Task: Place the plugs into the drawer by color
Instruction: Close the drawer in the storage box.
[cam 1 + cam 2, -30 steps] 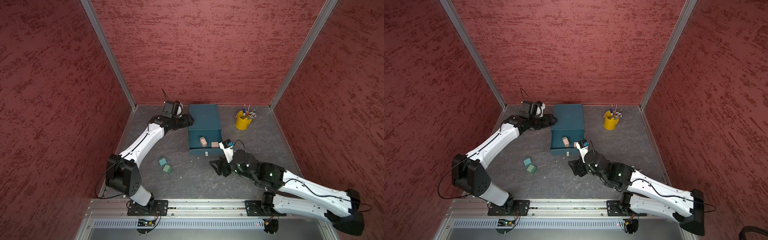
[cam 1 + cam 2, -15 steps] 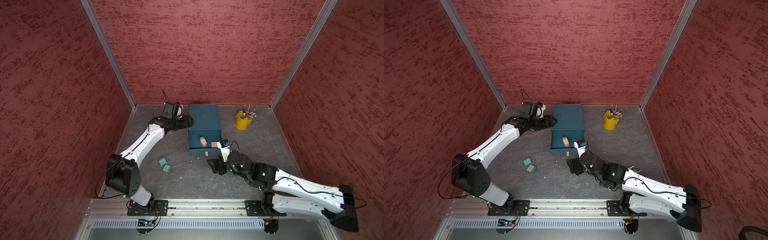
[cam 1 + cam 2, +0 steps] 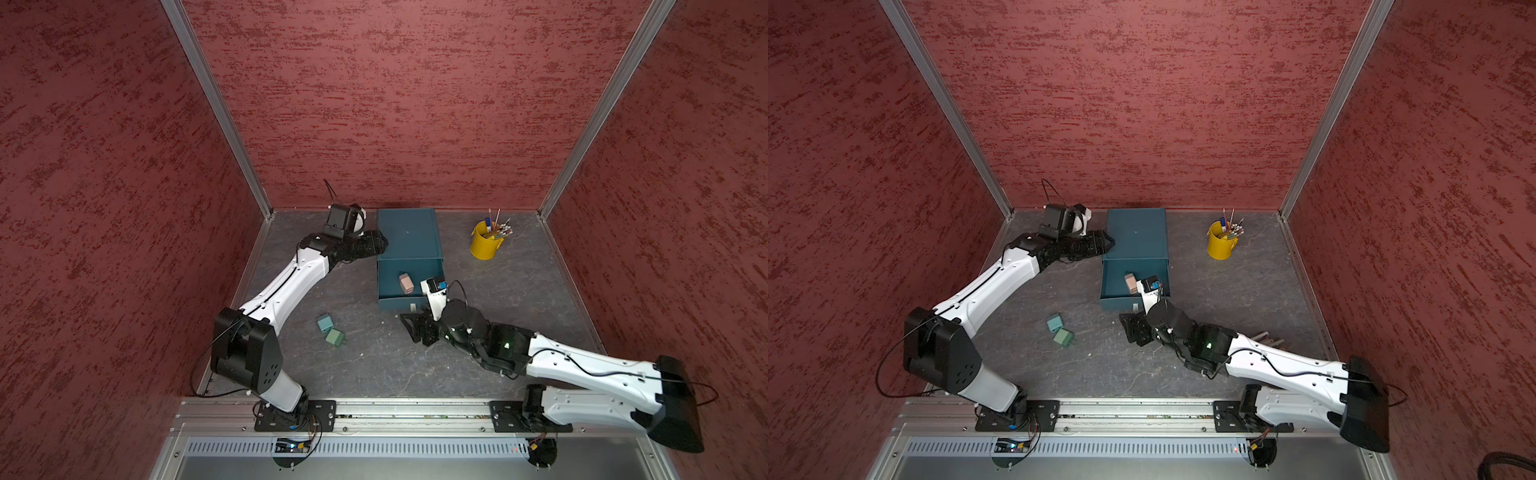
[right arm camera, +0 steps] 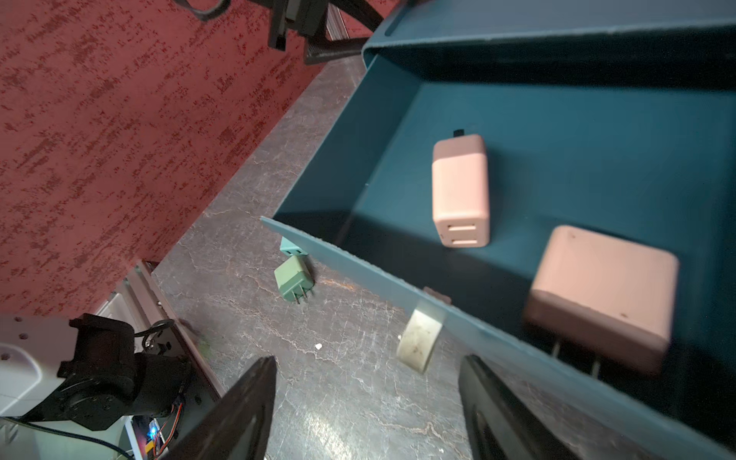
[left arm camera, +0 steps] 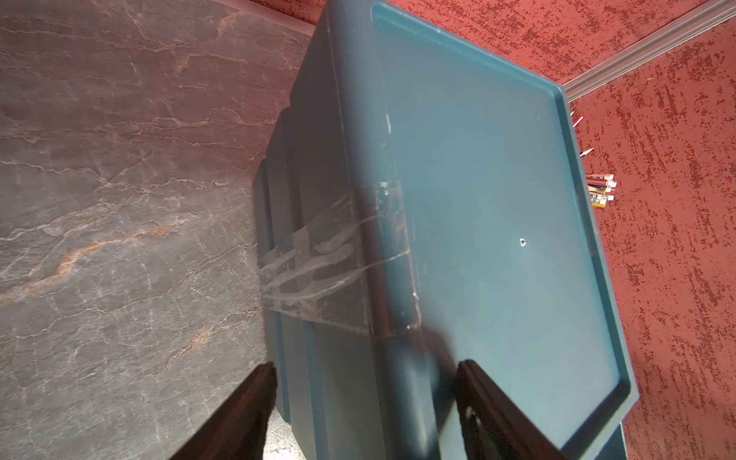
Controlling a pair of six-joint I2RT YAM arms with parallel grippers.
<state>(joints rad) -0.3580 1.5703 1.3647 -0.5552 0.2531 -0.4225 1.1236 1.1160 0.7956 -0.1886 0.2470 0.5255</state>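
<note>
The dark teal drawer chest [image 3: 407,237] [image 3: 1136,232] stands at the back, its top drawer [image 4: 557,131] pulled out. Two pink plugs [image 4: 462,187] [image 4: 601,294] lie inside it; both top views show just one of them [image 3: 406,283] [image 3: 1130,283]. A teal plug [image 3: 324,322] [image 4: 290,247] and a mint green plug [image 3: 334,337] [image 4: 292,278] lie together on the floor, left of the drawer. My right gripper [image 3: 415,330] [image 4: 368,362] is open and empty, well above the floor by the drawer's white pull tab [image 4: 418,342]. My left gripper [image 3: 380,245] [image 5: 366,368] is open, straddling the chest's upper left edge.
A yellow bucket [image 3: 484,243] [image 3: 1221,245] of pens stands at the back right. Clear tape [image 5: 330,259] is stuck across the chest's side. Red walls close in the grey floor on three sides, with a metal rail [image 3: 395,409] along the front.
My right arm has shifted left along the drawer's front, and its wrist now hides the second pink plug in the top views. The left arm has not moved.
</note>
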